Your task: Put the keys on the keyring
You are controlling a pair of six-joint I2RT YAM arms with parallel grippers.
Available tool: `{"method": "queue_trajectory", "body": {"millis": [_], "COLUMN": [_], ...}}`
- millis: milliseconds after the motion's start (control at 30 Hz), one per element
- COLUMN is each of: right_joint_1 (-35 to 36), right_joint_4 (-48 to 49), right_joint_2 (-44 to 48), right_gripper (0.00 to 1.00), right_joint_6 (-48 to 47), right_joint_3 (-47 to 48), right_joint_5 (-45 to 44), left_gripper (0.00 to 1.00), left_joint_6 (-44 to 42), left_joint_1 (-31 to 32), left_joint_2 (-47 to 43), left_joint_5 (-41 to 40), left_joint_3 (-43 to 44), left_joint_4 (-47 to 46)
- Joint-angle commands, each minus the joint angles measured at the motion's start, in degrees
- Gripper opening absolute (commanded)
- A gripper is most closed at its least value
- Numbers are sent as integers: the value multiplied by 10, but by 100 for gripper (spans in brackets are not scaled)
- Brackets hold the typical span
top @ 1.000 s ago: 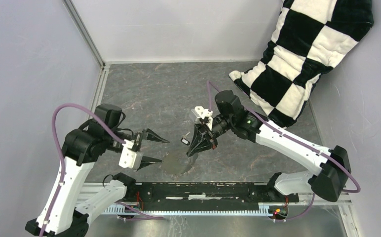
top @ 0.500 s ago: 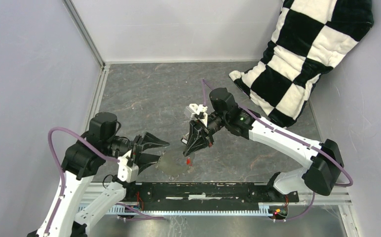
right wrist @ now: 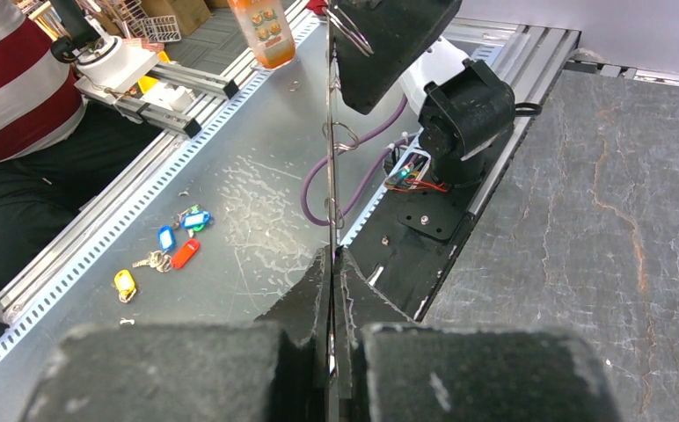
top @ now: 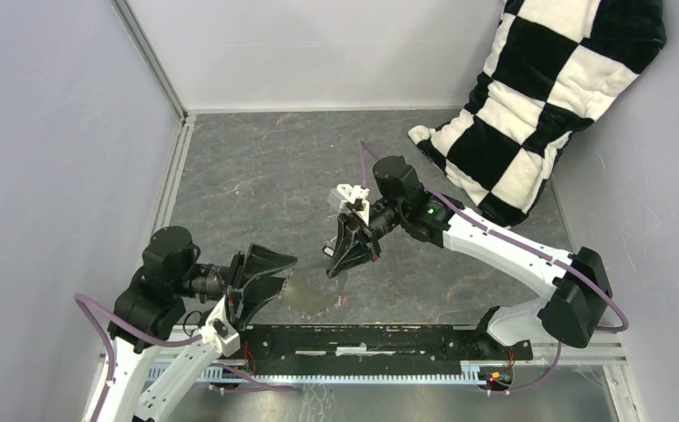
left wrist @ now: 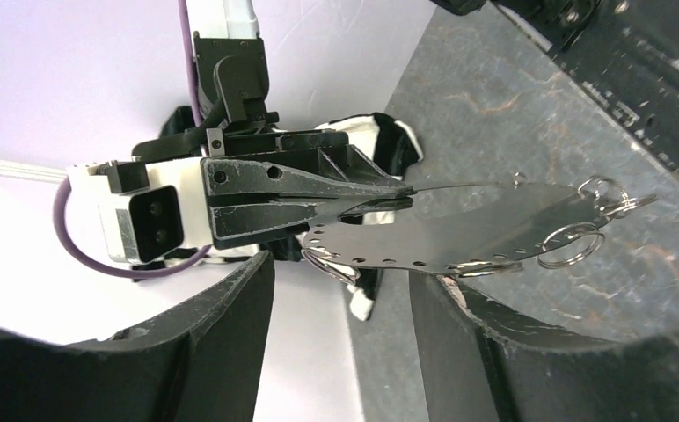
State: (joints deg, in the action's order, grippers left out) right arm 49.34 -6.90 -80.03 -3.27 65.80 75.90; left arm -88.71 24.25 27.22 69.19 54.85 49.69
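Black left tool (top: 288, 271) is held high over the near left of the bench (top: 257, 167), fingers spread well apart, nothing between them. Keyring (top: 311, 294) is just right of its fingertips, over the near middle of the bench. In the left wrist view it hangs across the gap beyond the two fingers, with a row of small holes along one edge and several small wire rings (left wrist: 616, 200) on it. Touching the left fingers or not, can't tell.

Right tool (top: 337, 271) comes in from the right onto the keyring's far edge, fingers pinched flat on the thin metal with no gap. The right wrist view shows the metal edge-on, a thin line running straight out of the closed tips.

Red key (top: 341, 301) is a tiny red speck by the keyring's near right edge, too small to say if it hangs on a ring or lies on the bench. Black key not made out in any view.

From above the keyring looks faint, its outline hard to trace, and I can't tell if it clears the bench. In the right wrist view its far end is cut off by the top of the frame, partly behind a left finger. Small coloured tags (right wrist: 171, 246) lie on the steel sheet in front of the bench, blurry. Checked pillow (top: 547, 97) in the far right corner
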Motion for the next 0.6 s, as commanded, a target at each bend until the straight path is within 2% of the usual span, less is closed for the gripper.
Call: {"method": "queue_trajectory", "body": {"millis": [0, 267, 567], "right_joint_1": [-6, -6, -9], "right_joint_4": [26, 23, 23], "right_joint_2": [5, 6, 11], "right_gripper": [0, 0, 0], "right_joint_6": [3, 1, -5], "right_joint_3": [9, 2, -12], "right_joint_5": [-2, -1, -5], "left_gripper": [63, 57, 52], "left_joint_6": [-36, -45, -63], "left_joint_1": [2, 1, 2], "left_joint_2": [-34, -88, -104], "left_joint_5": [-1, -2, -22], "left_joint_3": [-38, -114, -142], "left_joint_4": [-101, -244, -323]}}
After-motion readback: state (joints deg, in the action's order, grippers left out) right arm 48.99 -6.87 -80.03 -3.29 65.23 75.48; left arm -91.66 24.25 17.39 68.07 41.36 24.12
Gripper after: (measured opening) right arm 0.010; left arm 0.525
